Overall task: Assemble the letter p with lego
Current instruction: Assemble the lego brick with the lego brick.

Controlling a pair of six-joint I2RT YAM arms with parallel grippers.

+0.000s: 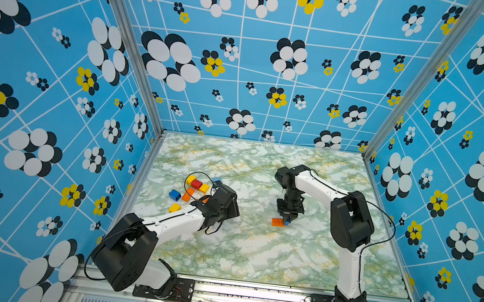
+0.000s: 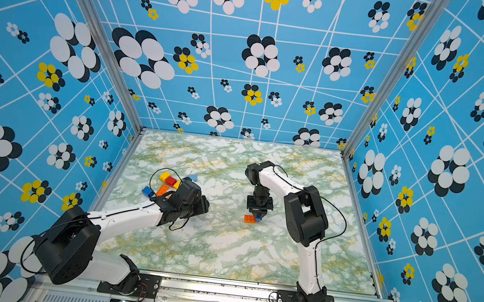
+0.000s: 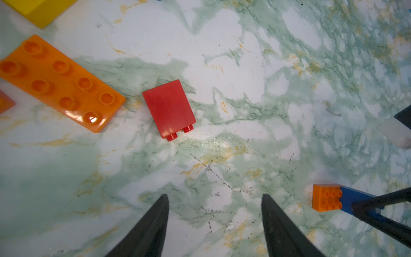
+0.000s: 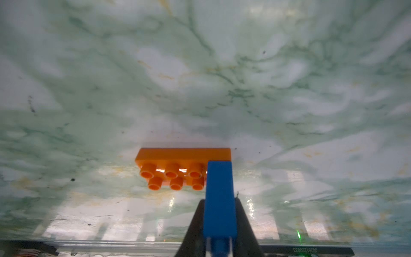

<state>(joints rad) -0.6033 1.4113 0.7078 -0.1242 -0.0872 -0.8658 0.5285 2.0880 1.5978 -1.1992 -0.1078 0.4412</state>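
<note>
The counter under me is a glossy marble print, white with green veins and ochre streaks, and scuffed with dark specks where my left arm works. Three walls of bright blue sheet, crossed by white lines and dotted with black, white and yellow flowers, close it in. They meet at silver frame posts, and a metal rail along the near edge carries both my bases.

My right fingers are clamped on a blue brick, held on end with its far tip over the last studs of an orange plate. The plate lies flat, a little right of the counter's middle; I cannot tell whether the brick is seated.

My left fingers stand about half apart with nothing between them, over bare counter near a red brick lying on its side. Just beside that are a long orange plate and a yellow brick.

In both top views the loose lego sits clustered left of centre by my left wrist, well apart from the orange plate: yellow, red, orange, a loose blue cube and a pale blue piece
</note>
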